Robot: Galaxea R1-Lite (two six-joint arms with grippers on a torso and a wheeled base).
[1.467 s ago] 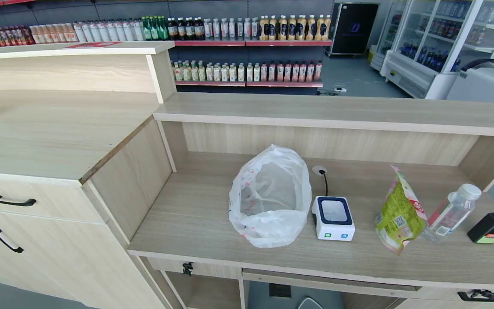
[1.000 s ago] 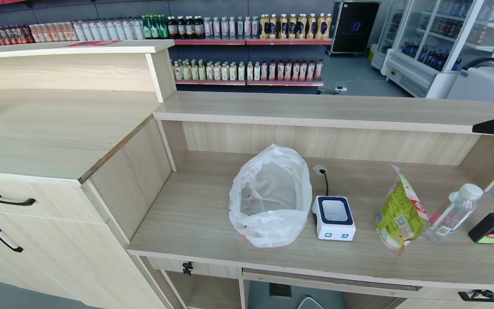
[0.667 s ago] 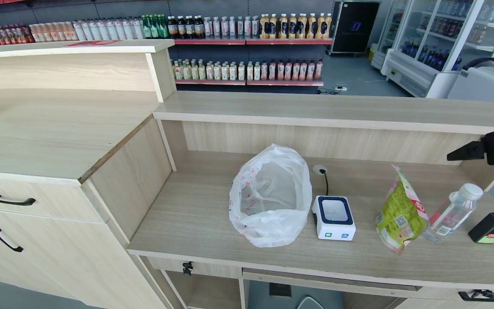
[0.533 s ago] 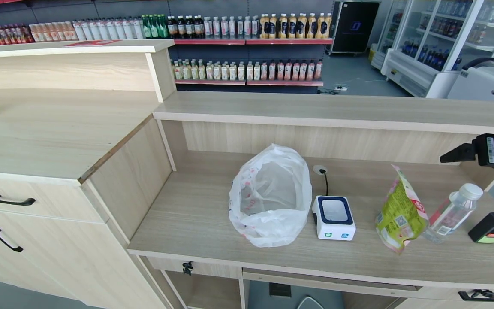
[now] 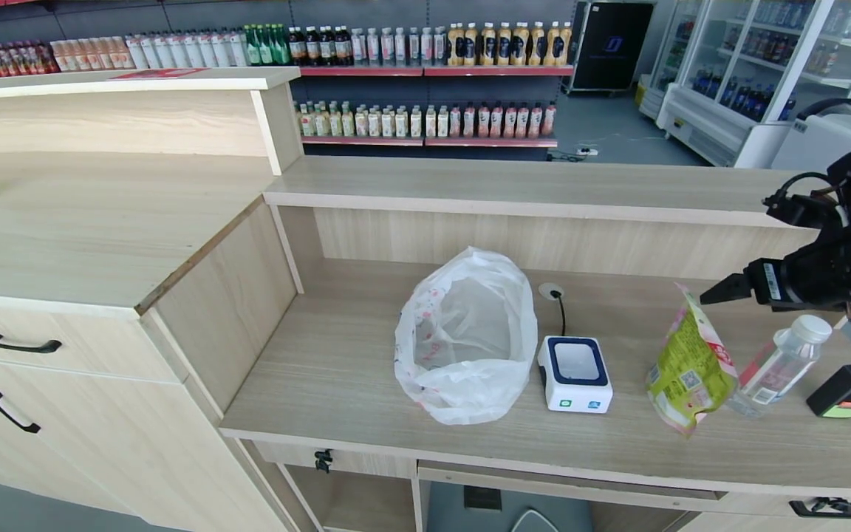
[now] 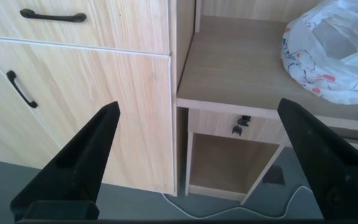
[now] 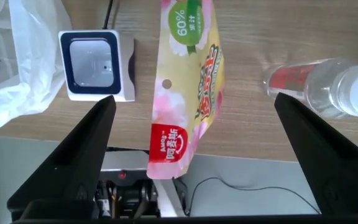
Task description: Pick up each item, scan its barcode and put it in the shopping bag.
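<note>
Items for scanning: a green, yellow and pink snack pouch (image 5: pixel 689 362) stands on the table (image 5: pixel 337 369), towards its right end. A clear water bottle (image 5: pixel 776 366) with a white cap is just beside the pouch on its right. A black pump bottle (image 5: pixel 850 388) is farther right again, near the table's end. None of the three is held.

Scanner (image 5: pixel 575 374): a white unit with a dark-framed window facing up, left of the pouch and apart from it. Its black cable (image 5: pixel 562 316) runs back to a port in the tabletop.

Shopping bag (image 5: pixel 465 340): translucent white plastic with red print, mouth open, just beside the scanner on its left. No item is visible inside.

Right hand (image 7: pixel 194 99): fingers spread wide, gripping nothing. It hangs above the table's right end, over the pouch and the water bottle, touching neither. In the wrist view the pouch lies between the two fingers.

Left hand (image 6: pixel 199 104): fingers spread wide, gripping nothing. It is held well above table height, in front of the table's left front corner, facing the cupboard with black handles (image 6: pixel 53 15).
</note>
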